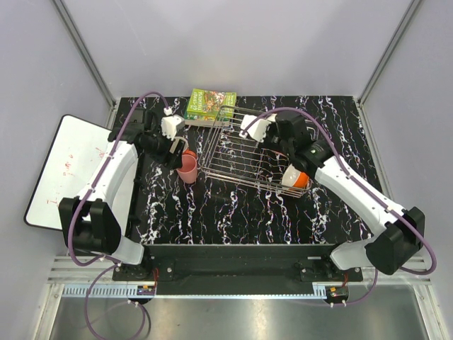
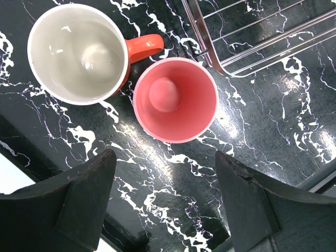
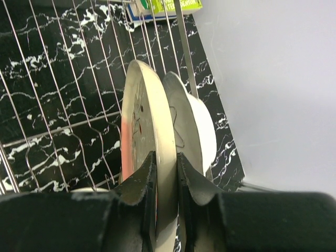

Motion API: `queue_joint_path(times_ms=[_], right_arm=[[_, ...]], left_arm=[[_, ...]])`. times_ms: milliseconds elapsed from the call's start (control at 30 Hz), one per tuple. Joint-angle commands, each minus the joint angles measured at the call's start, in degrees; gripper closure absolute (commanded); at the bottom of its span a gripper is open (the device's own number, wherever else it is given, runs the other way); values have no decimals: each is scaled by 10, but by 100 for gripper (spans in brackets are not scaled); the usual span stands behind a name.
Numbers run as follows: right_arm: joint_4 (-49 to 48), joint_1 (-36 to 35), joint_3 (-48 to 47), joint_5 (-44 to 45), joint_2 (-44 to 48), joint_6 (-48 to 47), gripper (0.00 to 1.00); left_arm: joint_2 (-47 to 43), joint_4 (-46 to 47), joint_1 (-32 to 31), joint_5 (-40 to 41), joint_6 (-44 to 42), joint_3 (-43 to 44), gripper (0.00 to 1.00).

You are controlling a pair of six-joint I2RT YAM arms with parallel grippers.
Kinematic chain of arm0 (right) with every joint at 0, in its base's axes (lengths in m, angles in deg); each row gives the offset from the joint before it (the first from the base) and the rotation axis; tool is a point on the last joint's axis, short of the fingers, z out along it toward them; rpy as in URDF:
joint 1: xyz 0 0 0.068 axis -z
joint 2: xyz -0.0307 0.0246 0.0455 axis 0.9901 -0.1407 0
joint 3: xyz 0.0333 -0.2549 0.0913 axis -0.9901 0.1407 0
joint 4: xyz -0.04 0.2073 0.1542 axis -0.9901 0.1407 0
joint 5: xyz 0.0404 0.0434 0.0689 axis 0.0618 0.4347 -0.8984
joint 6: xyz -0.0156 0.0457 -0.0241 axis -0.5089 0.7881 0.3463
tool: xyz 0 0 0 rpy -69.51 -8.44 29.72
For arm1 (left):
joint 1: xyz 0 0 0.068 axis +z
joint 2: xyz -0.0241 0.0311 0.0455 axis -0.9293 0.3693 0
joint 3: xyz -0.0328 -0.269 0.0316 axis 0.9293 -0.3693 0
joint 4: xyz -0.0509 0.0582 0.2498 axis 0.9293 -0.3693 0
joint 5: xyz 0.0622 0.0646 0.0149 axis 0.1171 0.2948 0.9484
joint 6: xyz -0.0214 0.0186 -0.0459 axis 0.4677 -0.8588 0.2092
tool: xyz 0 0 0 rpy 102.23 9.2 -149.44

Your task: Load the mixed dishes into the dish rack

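Note:
In the left wrist view a salmon-pink cup (image 2: pixel 176 100) stands upright on the black marbled table. Touching it on the left is a second cup (image 2: pixel 79 52), cream inside with an orange-red handle. My left gripper (image 2: pixel 165 178) hangs open above the table just short of the pink cup (image 1: pixel 187 168), holding nothing. The silver wire dish rack (image 1: pixel 233 149) lies right of the cups. My right gripper (image 3: pixel 167 168) is shut on the rim of the pink-and-cream plate (image 3: pixel 147 121), which stands on edge in the rack. A white plate (image 3: pixel 199 126) stands right behind it.
A cream bowl with an orange outside (image 1: pixel 294 177) sits at the rack's near right corner, under my right arm. A green book (image 1: pixel 210 104) lies behind the rack. A white board with red scribbles (image 1: pixel 71 170) rests off the table's left edge.

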Motion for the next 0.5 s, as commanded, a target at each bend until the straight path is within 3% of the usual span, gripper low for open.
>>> queue_joint_path(times_ms=[0,467], right_arm=[[-45,-1,9,-10,-25,-2,100],[-62,-11,72,-33,-14,17,100]], left_arm=[[-2,20,1,-8,-7,-4,21],[-4,28,1,-4,-7,-16,21]])
